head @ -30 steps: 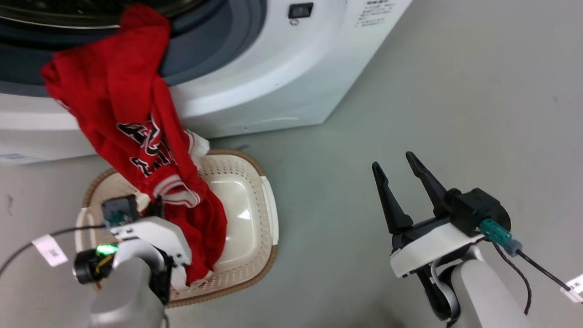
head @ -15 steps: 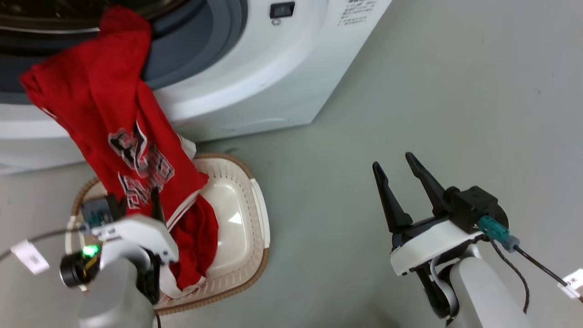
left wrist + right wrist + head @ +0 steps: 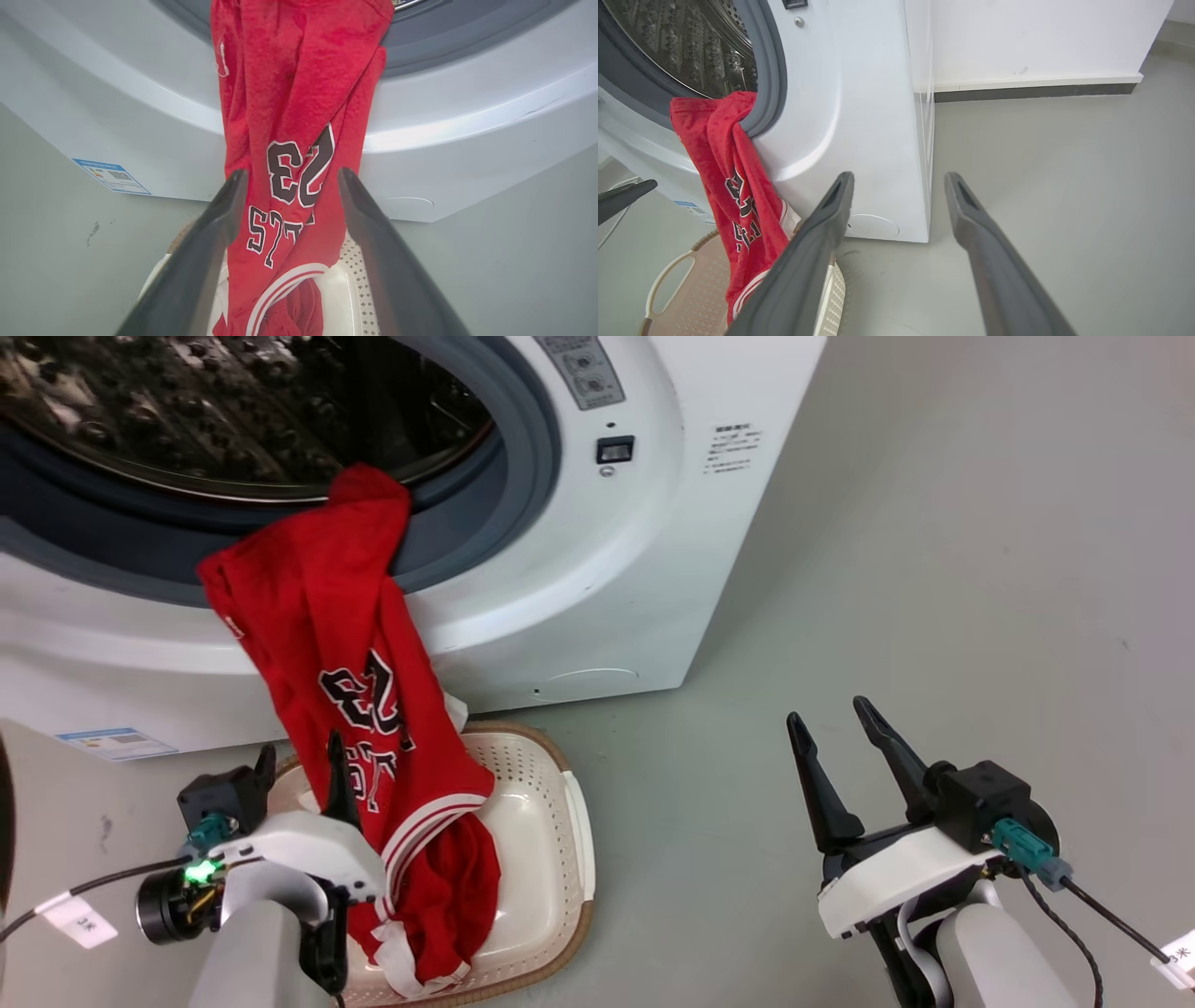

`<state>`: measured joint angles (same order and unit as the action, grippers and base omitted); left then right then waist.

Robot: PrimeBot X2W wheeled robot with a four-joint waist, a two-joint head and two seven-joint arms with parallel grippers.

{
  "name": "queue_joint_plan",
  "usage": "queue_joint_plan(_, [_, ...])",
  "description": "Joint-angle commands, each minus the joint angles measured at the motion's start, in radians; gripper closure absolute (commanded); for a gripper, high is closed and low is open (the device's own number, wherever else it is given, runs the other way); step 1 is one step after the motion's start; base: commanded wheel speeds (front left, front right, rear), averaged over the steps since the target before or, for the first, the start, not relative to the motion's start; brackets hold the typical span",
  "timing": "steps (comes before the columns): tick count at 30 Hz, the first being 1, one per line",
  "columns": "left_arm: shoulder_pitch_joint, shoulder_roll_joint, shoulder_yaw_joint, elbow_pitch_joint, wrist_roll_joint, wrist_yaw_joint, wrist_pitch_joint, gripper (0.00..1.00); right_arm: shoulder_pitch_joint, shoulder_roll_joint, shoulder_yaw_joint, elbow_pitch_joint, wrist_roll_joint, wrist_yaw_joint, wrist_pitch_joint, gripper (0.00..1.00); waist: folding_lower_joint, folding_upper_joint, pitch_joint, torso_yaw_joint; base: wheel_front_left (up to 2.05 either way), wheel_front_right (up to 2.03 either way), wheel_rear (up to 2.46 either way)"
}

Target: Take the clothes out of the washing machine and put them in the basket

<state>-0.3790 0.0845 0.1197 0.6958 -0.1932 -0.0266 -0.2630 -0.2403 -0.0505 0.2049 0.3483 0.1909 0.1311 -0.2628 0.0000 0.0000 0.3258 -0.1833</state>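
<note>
your head camera has tilted up since the earlier frame: more drum shows upper left. red garment hangs from the washing machine porthole into the basket. left gripper spread wide, garment between fingers. right gripper released, lower right.

Red clothes drape from washing machine porthole — into basket.

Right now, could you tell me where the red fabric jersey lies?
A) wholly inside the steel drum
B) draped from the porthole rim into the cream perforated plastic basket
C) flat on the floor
B: the jersey hangs from the grey rubber rim, its lower end inside the basket.
</note>
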Motion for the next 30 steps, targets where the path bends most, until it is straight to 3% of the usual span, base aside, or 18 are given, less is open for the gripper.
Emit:
queue_joint_plan(1, [-0.030,0.002,0.006,-0.001,0.007,-0.008,-0.002,0.00,0.005,0.001,0.000,-0.009,-0.008,-0.001,0.003,0.00,0.0000,0.0000,-0.006,0.013,0.00,0.00,0.00])
queue_joint_plan(8, [-0.181,0.050,-0.009,0.172,0.028,-0.036,0.001,0.00,-0.007,0.001,0.019,-0.027,-0.002,-0.001,0.010,0.00,0.0000,0.0000,0.031,-0.001,0.00,0.00,0.00])
queue_joint_plan(16, [-0.371,0.148,-0.001,0.385,0.013,-0.042,0.056,0.00,-0.033,0.001,0.035,-0.027,0.020,-0.001,0.005,0.00,0.0000,0.0000,0.099,-0.058,0.00,0.00,0.00])
queue_joint_plan(29, [-0.552,0.227,-0.024,0.519,0.013,-0.047,0.107,0.00,-0.072,0.001,0.057,-0.012,0.050,-0.001,-0.002,0.00,0.0000,0.0000,0.167,-0.092,0.00,0.00,0.00])
queue_joint_plan(30, [-0.561,0.229,-0.026,0.522,0.012,-0.047,0.103,0.19,-0.073,0.001,0.060,-0.011,0.050,-0.001,-0.002,0.00,0.0000,0.0000,0.168,-0.093,0.00,0.00,0.00])
